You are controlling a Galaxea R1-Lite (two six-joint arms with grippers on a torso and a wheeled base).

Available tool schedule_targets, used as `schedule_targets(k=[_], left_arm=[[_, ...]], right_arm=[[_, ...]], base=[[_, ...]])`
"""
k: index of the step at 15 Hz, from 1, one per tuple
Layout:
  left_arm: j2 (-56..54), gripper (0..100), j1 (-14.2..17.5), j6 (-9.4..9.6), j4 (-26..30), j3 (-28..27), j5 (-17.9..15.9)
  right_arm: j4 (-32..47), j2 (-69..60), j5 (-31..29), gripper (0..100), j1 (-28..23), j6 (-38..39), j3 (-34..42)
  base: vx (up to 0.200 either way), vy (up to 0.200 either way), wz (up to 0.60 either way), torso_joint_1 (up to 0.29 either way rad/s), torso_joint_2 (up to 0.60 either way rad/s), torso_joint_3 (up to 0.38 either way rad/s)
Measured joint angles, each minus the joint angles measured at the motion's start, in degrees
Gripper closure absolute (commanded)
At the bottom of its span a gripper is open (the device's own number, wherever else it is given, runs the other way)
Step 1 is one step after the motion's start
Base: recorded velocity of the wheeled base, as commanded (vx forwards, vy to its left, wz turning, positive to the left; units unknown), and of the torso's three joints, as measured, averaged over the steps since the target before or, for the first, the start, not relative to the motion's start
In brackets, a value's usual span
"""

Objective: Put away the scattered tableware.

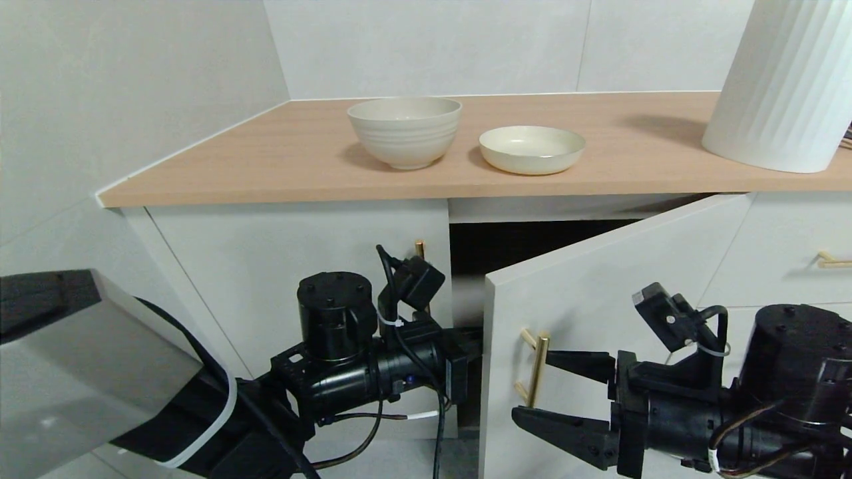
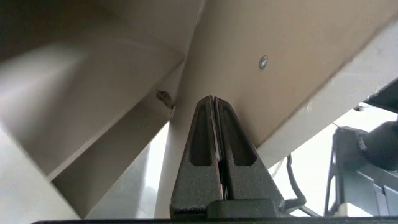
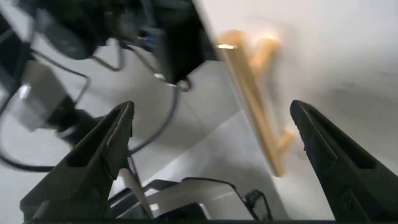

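Note:
A large cream bowl (image 1: pixel 405 130) and a shallow cream dish (image 1: pixel 531 149) stand side by side on the wooden counter (image 1: pixel 266 159). Below them the white cabinet door (image 1: pixel 599 313) is swung partly open. My right gripper (image 1: pixel 536 389) is open, one finger on each side of the door's gold handle (image 1: pixel 536 367), which the right wrist view shows between the fingers (image 3: pixel 252 106). My left gripper (image 2: pixel 213 101) is shut on nothing, its tips inside the cabinet behind the door's edge; in the head view the door hides them.
A tall white ribbed container (image 1: pixel 792 80) stands at the counter's right end. A closed cabinet door (image 1: pixel 299 266) with its own gold handle (image 1: pixel 419 249) lies left of the opening, and drawers with a gold pull (image 1: pixel 835 261) to the right. Tiled walls close the left and back.

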Motion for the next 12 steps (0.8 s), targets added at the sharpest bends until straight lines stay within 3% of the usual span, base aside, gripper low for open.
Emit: schedule_targets(k=[6, 8, 10, 12], left_arm=[[-0.21, 100, -0.33, -0.05, 0.13, -0.26, 0.46], [-0.23, 100, -0.66, -0.05, 0.24, -0.5, 1.1], [-0.23, 100, -1.15, -0.05, 1.17, -1.57, 1.1], [-0.37, 100, -1.54, -0.07, 5.66, -3.47, 1.32]], right_arm=[[1.56, -4.14, -5.79, 0, -0.4, -3.05, 4.63], [7.94, -8.69, -8.69, 0, -0.38, -4.33, 6.07], [18.94, -14.09, -18.86, 0, -0.35, -6.66, 6.4], [26.79, -19.47, -22.09, 0, -0.18, -7.53, 5.49]], base=[[0.0, 0.0, 0.0, 0.0, 0.0, 0.0], [0.0, 0.0, 0.0, 0.0, 0.0, 0.0], [0.0, 0.0, 0.0, 0.0, 0.0, 0.0], [0.0, 0.0, 0.0, 0.0, 0.0, 0.0]])
